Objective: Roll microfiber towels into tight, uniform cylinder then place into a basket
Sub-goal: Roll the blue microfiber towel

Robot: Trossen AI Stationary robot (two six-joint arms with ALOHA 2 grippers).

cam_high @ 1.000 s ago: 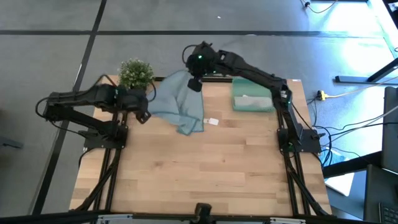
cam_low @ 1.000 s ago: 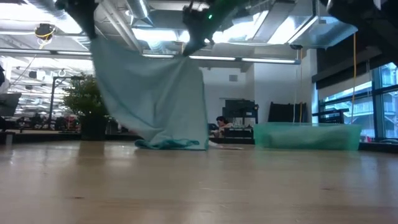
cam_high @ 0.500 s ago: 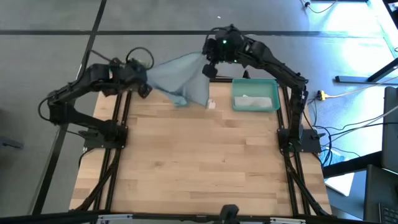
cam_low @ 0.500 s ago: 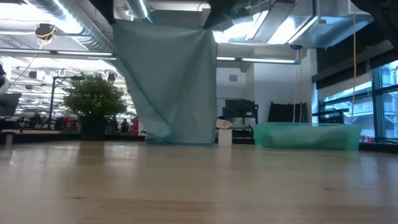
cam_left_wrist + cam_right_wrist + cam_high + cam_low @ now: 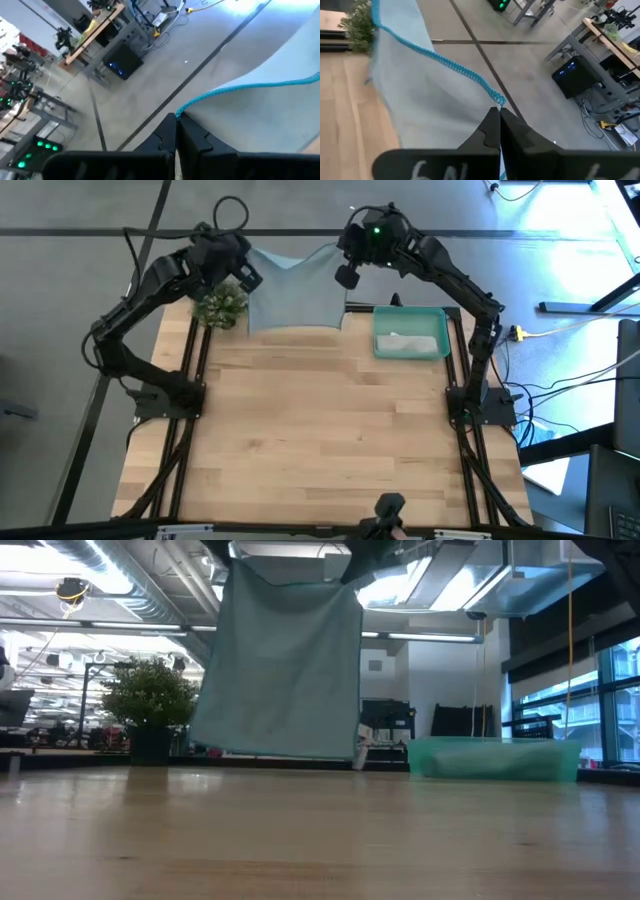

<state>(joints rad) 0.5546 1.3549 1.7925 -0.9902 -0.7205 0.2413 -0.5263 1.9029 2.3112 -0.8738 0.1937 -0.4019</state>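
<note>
the left hand (image 5: 243,272) and right hand (image 5: 345,273) each pinch a top corner of the light blue towel (image 5: 292,292); it hangs stretched above the counter's (image 5: 320,440) far edge, probably to spread flat for rolling; the basket (image 5: 410,355) waits beside.

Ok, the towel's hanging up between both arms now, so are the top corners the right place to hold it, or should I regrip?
Probably keep the top corners. The left claw and right claw each pinch one stitched corner of the light blue towel, coming in from opposite sides. It hangs flat and spread above the table's far edge, so corner grips likely let you lay it down unwrinkled for rolling.
</note>
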